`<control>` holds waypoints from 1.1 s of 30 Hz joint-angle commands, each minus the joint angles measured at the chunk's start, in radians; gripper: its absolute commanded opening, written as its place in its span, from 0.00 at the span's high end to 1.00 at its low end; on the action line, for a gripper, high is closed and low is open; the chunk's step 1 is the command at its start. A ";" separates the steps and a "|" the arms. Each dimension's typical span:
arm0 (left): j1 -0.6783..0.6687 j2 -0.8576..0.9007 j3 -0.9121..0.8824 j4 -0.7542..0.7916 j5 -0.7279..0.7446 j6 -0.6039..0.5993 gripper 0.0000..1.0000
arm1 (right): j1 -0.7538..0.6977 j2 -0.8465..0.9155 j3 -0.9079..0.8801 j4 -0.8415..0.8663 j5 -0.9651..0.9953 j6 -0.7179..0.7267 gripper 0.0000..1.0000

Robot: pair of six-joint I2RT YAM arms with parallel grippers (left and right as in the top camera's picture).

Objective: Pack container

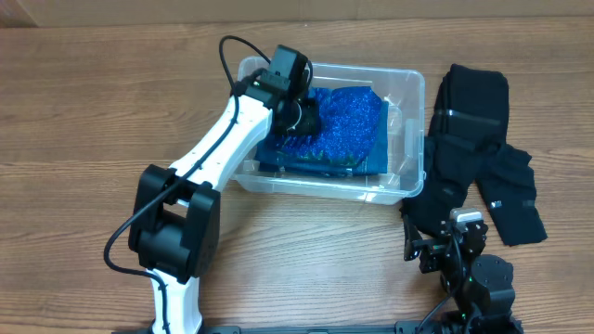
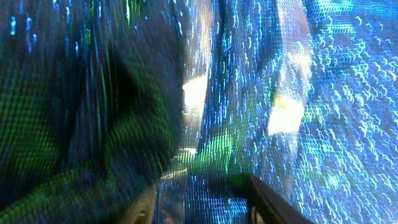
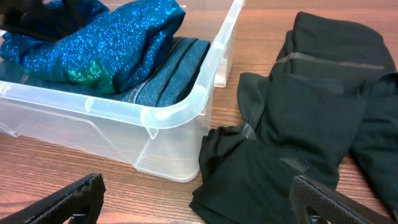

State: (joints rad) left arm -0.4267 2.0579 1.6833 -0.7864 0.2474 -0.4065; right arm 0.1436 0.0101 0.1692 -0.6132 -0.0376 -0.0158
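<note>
The clear plastic container [image 1: 408, 79] stands at the middle of the table, and its near corner shows in the right wrist view [image 3: 180, 109]. It holds a blue sparkly fabric [image 1: 353, 125] lying over a folded grey-blue garment [image 3: 168, 68]. My left gripper [image 1: 302, 121] is down inside the container at its left side, against the sparkly fabric [image 2: 336, 93]. Its fingers [image 2: 202, 208] are apart with fabric between them. My right gripper [image 1: 444, 243] is open and empty, low over the table in front of the container's right corner; its fingers also show in the right wrist view [image 3: 199, 205].
A pile of black clothes [image 1: 473, 130] lies on the wooden table right of the container, reaching towards my right gripper; it also shows in the right wrist view [image 3: 311, 112]. The left arm's white links [image 1: 213, 148] cross the container's left wall.
</note>
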 commanded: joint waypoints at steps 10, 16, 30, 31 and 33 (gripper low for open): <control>0.029 -0.599 0.345 -0.642 -0.285 0.115 0.28 | -0.007 -0.007 -0.014 0.011 -0.054 0.139 0.00; 0.029 -0.737 0.345 -0.896 -0.329 0.116 0.00 | -0.007 -0.007 0.000 0.174 -0.177 0.550 0.00; 0.029 -0.749 0.344 -0.903 -0.333 0.116 0.00 | -0.034 0.970 1.011 -0.481 0.075 0.400 0.00; 0.029 -0.749 0.344 -0.903 -0.333 0.116 0.00 | -0.053 1.041 1.043 -0.498 0.074 0.400 0.00; 0.029 -0.749 0.344 -0.903 -0.333 0.116 0.00 | -0.124 1.174 1.067 -0.507 0.051 0.399 0.00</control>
State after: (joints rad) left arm -0.3977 1.3109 2.0266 -1.6905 -0.0723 -0.3027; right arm 0.0929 1.0584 1.1896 -1.1042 0.0154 0.3874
